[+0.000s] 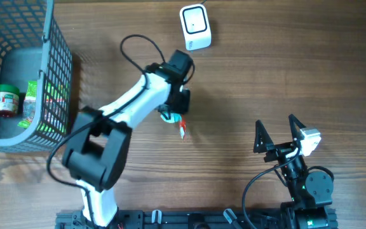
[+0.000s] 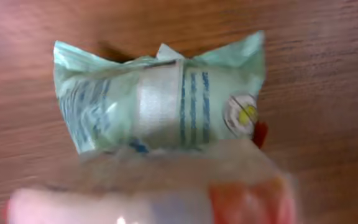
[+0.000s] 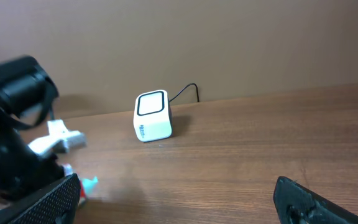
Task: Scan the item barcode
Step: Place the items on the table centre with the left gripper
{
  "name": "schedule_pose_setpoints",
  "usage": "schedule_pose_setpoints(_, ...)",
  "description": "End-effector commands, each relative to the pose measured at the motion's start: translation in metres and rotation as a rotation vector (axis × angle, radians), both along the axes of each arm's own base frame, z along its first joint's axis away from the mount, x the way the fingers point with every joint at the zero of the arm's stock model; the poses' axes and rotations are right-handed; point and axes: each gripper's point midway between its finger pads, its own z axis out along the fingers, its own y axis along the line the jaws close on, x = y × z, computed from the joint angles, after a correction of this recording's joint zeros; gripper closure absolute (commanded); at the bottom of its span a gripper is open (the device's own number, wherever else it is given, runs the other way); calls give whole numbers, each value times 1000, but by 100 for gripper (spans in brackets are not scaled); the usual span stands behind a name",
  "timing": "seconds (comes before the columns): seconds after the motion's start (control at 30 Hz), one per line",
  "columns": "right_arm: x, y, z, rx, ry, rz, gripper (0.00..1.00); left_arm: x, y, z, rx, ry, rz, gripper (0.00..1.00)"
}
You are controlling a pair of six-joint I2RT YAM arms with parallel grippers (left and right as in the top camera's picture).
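Overhead: green packet (image 1: 168, 117) just under left tool (image 1: 175, 111), its state unclear; right tool (image 1: 275, 121) agape.

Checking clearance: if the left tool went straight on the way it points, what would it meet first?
Likely the green packet lying on the table, right in front of the left tool; the gap is unclear in the blur.

Left arm (image 1: 132, 102) outstretched mid-table; right pincer (image 1: 275, 121) agape, low.

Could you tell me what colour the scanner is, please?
The scanner is white with a dark-framed face; clearest in right wrist view.
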Motion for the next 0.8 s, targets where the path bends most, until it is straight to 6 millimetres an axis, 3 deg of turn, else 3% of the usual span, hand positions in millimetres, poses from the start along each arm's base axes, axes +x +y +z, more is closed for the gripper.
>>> schedule_pose_setpoints(0.0, 0, 0, 2, 8, -7, 0, 0, -5, -3, -11, 21, 25, 35, 23)
schedule_pose_setpoints(0.07, 0, 0, 2, 8, -7, 0, 0, -8, -7, -11, -4, 43, 31, 4)
schedule_pose_setpoints(0.1, 0, 0, 2, 8, -7, 0, 0, -10, -11, -8, -27, 52, 28, 0)
schedule_pose_setpoints(0.2, 0, 0, 2, 8, -7, 0, 0, 2, -17, 21, -71, -20, 17, 0)
schedule_pose_setpoints(0.27, 0, 0, 2, 8, -7, 0, 0, 19, -22, 64, -130, -126, 24, 0)
schedule_pose_setpoints(0.37, 0, 0, 2, 8, -7, 0, 0, 51, -9, 158, -186, -368, 7, 0)
schedule_pose_setpoints(0.4, 0, 0, 2, 8, -7, 0, 0, 61, 11, 197, -161, -472, 33, 0)
schedule_pose_setpoints(0.43, 0, 0, 2, 8, -7, 0, 0, 71, 47, 244, -99, -603, 90, 0)
schedule_pose_setpoints(0.5, 0, 0, 2, 8, -7, 0, 0, 79, 124, 315, 16, -803, 227, 0)
schedule_pose_setpoints(0.53, 0, 0, 2, 8, -7, 0, 0, 76, 176, 347, 88, -895, 315, 0)
schedule_pose_setpoints(0.57, 0, 0, 2, 8, -7, 0, 0, 71, 212, 361, 130, -936, 380, 0)
schedule_pose_setpoints(0.6, 0, 0, 2, 8, -7, 0, 0, 63, 258, 370, 190, -954, 469, 0)
schedule_pose_setpoints(0.67, 0, 0, 2, 8, -7, 0, 0, 45, 337, 365, 314, -917, 612, 0)
schedule_pose_setpoints(0.7, 0, 0, 2, 8, -7, 0, 0, 38, 360, 359, 346, -891, 653, 0)
schedule_pose_setpoints(0.73, 0, 0, 2, 8, -7, 0, 0, 30, 397, 344, 391, -833, 707, 0)
schedule_pose_setpoints(0.77, 0, 0, 2, 8, -7, 0, 0, 26, 418, 330, 410, -783, 726, 0)
